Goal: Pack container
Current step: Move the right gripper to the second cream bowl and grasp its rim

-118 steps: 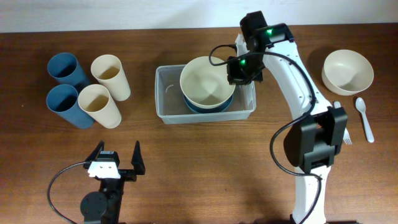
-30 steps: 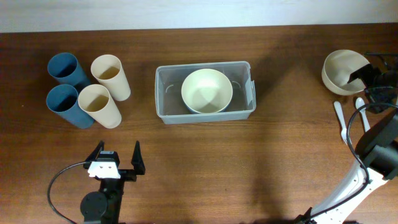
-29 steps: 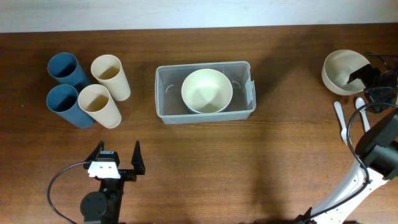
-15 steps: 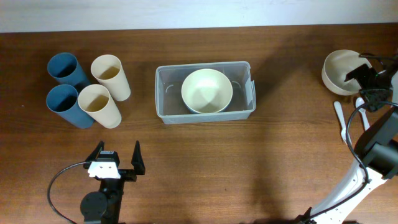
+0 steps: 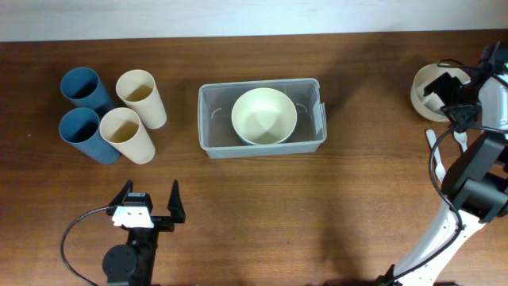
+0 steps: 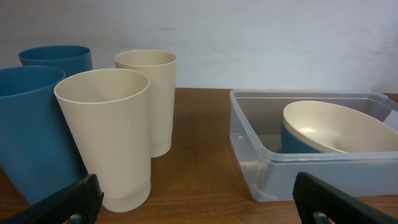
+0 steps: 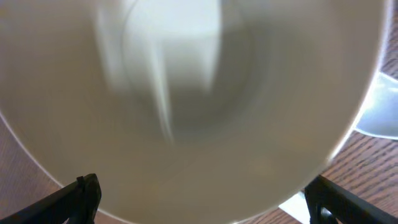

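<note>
The clear plastic container (image 5: 208, 119) sits mid-table with a cream bowl (image 5: 264, 115) nested in a blue bowl inside it. The left wrist view shows the container (image 6: 261, 168), the cream bowl (image 6: 336, 127) and the blue bowl (image 6: 295, 140) under it. A second cream bowl (image 5: 422, 87) stands at the far right. My right gripper (image 5: 452, 97) hovers open over its near edge. That bowl (image 7: 199, 93) fills the right wrist view, blurred, between the spread fingers of the right gripper (image 7: 202, 205). My left gripper (image 5: 148, 205) rests open and empty at the front left, and the left gripper (image 6: 202, 205) faces the cups.
Two blue cups (image 5: 79, 86) (image 5: 82, 131) and two cream cups (image 5: 141, 95) (image 5: 125, 133) stand at the left. Nearest the left gripper is a cream cup (image 6: 109, 134). White utensils (image 5: 432, 143) lie just in front of the right-hand bowl, partly hidden by the arm.
The right arm has left the cream bowl in the container and swung to the far right. Over the last second its open gripper shifted over the right-hand bowl. The left arm is still.
</note>
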You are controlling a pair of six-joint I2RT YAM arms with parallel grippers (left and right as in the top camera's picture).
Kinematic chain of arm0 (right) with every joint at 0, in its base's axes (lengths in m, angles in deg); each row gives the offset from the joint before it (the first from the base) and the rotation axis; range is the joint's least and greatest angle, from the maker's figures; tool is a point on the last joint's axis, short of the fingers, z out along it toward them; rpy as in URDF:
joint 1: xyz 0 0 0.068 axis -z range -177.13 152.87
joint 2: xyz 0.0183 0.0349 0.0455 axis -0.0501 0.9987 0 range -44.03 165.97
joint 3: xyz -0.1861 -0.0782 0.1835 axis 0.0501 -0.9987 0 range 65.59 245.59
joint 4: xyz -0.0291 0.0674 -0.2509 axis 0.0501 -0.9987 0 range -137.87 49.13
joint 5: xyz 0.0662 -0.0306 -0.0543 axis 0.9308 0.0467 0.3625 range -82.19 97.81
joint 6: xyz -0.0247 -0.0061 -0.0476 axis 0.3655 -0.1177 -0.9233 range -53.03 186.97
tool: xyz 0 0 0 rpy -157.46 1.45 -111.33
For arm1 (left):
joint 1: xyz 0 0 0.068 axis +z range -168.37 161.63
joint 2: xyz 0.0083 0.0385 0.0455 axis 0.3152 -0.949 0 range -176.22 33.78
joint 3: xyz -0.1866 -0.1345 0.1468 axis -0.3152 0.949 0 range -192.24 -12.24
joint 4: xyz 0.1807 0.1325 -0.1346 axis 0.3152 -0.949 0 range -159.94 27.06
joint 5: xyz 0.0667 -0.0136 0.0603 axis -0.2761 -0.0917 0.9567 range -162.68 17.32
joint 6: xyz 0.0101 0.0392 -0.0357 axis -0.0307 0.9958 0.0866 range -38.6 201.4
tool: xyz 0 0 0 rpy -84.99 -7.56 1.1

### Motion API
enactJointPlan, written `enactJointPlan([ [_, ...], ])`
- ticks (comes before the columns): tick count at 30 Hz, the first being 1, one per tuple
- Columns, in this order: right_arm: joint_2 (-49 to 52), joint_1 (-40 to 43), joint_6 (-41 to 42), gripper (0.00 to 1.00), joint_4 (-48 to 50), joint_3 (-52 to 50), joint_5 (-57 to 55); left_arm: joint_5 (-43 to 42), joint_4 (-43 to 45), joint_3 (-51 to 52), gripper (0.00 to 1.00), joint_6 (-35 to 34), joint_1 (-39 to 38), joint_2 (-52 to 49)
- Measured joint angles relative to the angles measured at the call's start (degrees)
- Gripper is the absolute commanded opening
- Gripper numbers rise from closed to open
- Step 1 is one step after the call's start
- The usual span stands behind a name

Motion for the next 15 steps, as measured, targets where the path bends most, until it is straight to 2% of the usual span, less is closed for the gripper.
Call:
enactJointPlan([
  [10,0.0,0.2,4.7,1.00,0.3,0.0,-0.5,0.0,0.0,0.0,1.00,0.0,0.0,0.0],
  [15,0.1,0.2,6.6,0.94,0.5,0.0,-0.6,0.0,0.0,0.0,1.00,0.0,0.0,0.0],
])
